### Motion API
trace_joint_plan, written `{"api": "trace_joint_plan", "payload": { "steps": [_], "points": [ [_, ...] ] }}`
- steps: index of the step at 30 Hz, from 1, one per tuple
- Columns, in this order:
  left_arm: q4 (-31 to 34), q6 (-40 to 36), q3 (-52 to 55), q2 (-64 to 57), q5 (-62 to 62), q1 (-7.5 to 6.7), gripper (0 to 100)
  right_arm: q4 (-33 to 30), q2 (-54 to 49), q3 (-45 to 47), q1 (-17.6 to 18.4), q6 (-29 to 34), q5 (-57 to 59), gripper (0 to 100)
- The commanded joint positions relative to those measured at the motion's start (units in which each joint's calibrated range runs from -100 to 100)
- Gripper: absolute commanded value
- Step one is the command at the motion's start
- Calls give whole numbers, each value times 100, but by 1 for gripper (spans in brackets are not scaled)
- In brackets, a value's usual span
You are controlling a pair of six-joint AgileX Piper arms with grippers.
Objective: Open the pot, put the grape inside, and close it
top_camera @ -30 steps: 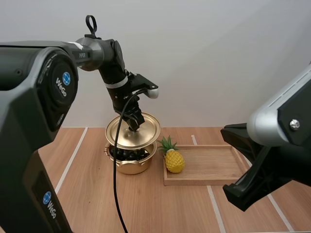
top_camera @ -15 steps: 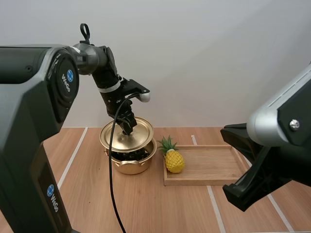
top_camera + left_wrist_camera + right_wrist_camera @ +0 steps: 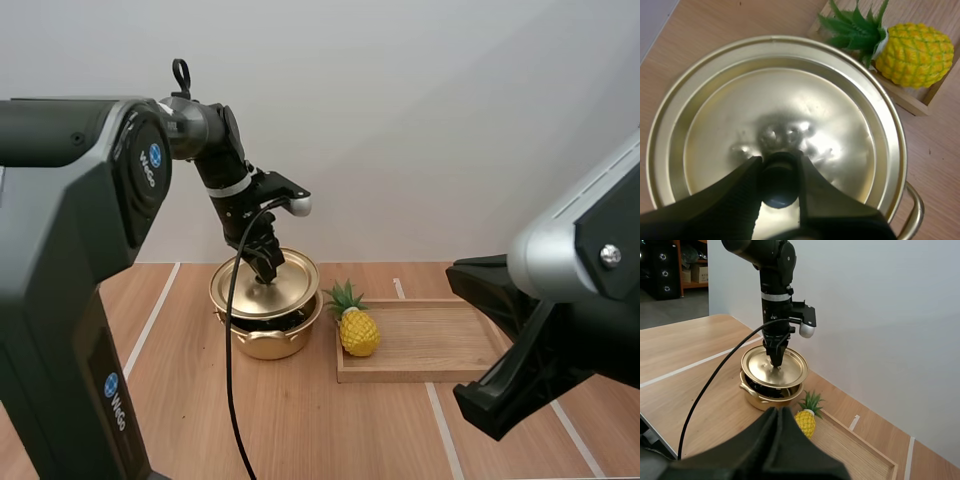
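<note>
A gold pot (image 3: 268, 340) stands on the table left of the tray, with dark grapes (image 3: 262, 322) showing under the raised lid. My left gripper (image 3: 266, 271) is shut on the black knob (image 3: 780, 180) of the gold lid (image 3: 775, 130) and holds the lid tilted just over the pot's mouth. From the right wrist view the lid (image 3: 774, 366) sits slightly askew above the pot (image 3: 769, 396), and the left gripper (image 3: 776, 361) comes down on its middle. My right gripper (image 3: 777, 412) is shut on nothing, its fingers lying together as one dark wedge.
A toy pineapple (image 3: 356, 323) leans at the left end of the wooden tray (image 3: 440, 345), close to the pot's right side. White tape lines run across the wooden table (image 3: 330, 430). My right arm (image 3: 560, 330) stands near, right of the tray.
The left gripper carried the lid leftward, then lower and more level over the pot. The gap showing the grapes has shrunk. The right arm has barely moved.
</note>
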Motion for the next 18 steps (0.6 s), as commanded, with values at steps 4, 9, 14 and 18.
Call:
{"api": "trace_joint_plan", "payload": {
  "steps": [4, 9, 14, 18],
  "points": [
    [-125, 35, -2, 140, 0, 8, 0, 35, -34, 14, 10, 3, 0, 0],
    [-125, 35, -2, 259, -46, -11, 0, 35, -34, 14, 10, 3, 0, 0],
    [-164, 35, -2, 353, -145, -15, 0, 35, -34, 14, 10, 3, 0, 0],
    [-164, 35, -27, 453, -145, -15, 0, 35, -34, 14, 10, 3, 0, 0]
  ]
}}
